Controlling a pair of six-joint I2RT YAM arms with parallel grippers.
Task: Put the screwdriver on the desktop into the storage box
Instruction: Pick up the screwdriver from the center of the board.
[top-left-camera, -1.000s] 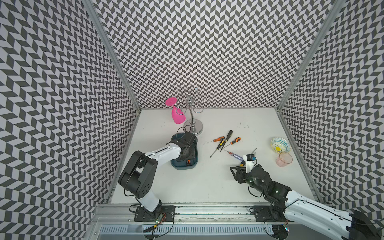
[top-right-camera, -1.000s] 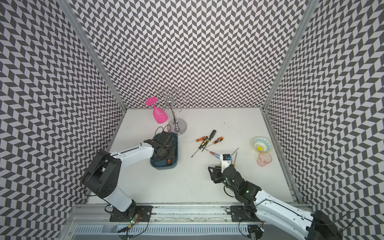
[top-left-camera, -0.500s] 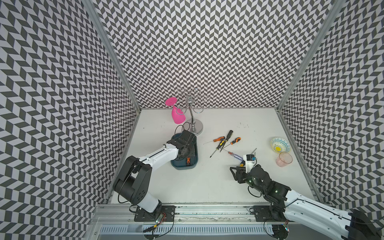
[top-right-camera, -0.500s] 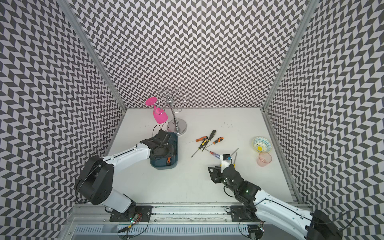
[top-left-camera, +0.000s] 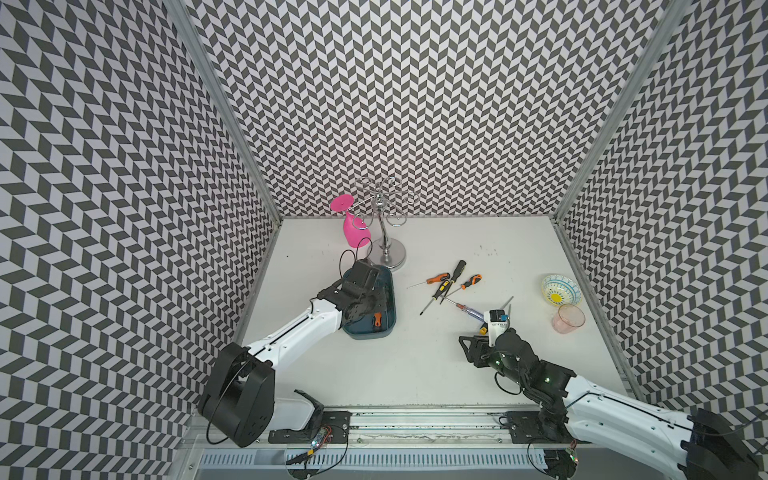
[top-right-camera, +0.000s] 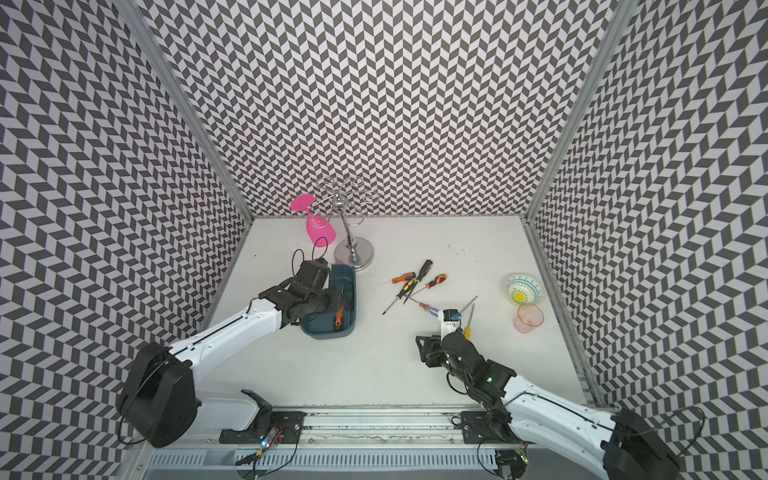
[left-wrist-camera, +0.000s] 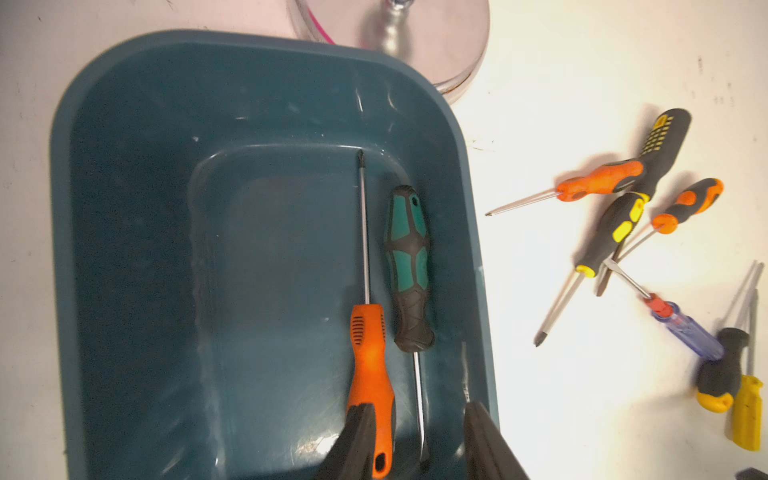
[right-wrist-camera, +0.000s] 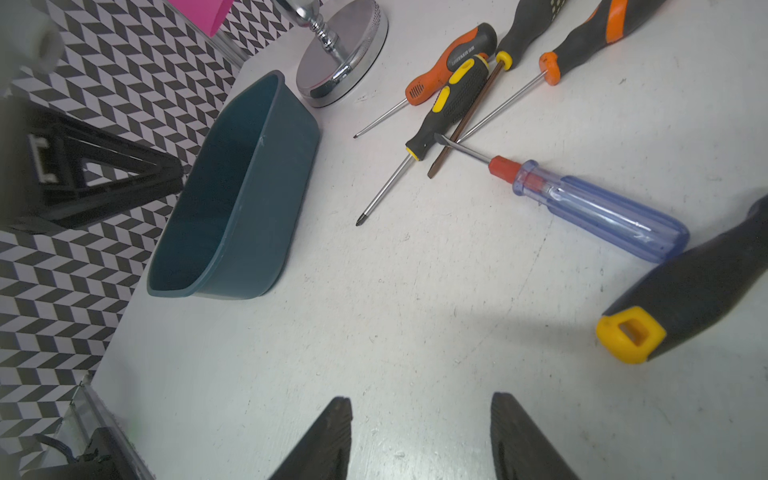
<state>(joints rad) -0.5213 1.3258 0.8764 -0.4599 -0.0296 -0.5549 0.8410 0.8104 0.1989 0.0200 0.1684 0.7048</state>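
Black rubber jaws of the left gripper (left-wrist-camera: 415, 409) stand partly apart over the teal storage box (left-wrist-camera: 62, 249), clamping nothing. On the box floor the orange screwdriver (left-wrist-camera: 370, 353) lies with its handle end between them, beside a green-handled screwdriver (left-wrist-camera: 409, 266). Above the white desktop (right-wrist-camera: 291, 353) the right gripper (right-wrist-camera: 419, 399) hangs open and empty, near a blue-handled screwdriver (right-wrist-camera: 598, 212) and other loose ones. Around it rise chevron walls (top-left-camera: 415, 104).

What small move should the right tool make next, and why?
Probably shift onto the black screwdriver handle with yellow end cap and close: the right tool hangs open over the white desktop, and that handle lies nearest, outside the dark teal plastic storage box.
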